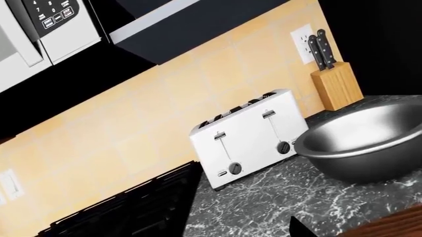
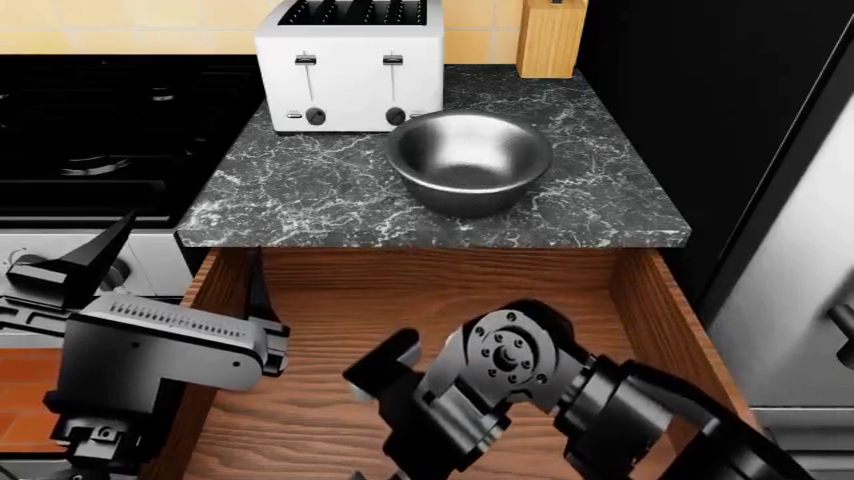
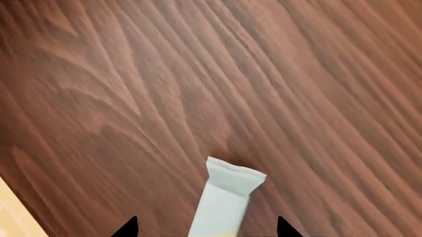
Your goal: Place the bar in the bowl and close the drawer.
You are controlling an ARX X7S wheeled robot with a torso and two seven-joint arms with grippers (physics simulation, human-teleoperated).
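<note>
Right gripper [image 3: 205,228] is down inside the open drawer [image 2: 641,300], jaws apart: two dark fingertips [image 3: 126,228] show wide of each other in the right wrist view, with the bar [image 3: 224,200] lying flat on the wood floor between them. Nothing clamped yet. The bar's long axis runs along the line of approach, its crimped end pointing away from the gripper, so the jaws straddle its narrow width; my read is a straight descent and close should catch it across the short side. In the head view the bar is hidden behind the right arm. Left gripper [image 2: 60,265] hangs over the drawer's left edge, well clear of the bar; can't tell if it's open or closed. Right arm is clearly the one for the pick. Drawer floor is bare wood grain, side walls well apart from the bar, plenty of room. Beyond the drawer, the marble counter [image 2: 307,190] carries the bowl [image 2: 467,160], upright and empty, near the front edge. Toaster [image 2: 350,65] just behind it, knife block [image 2: 550,38] at the back wall.
</note>
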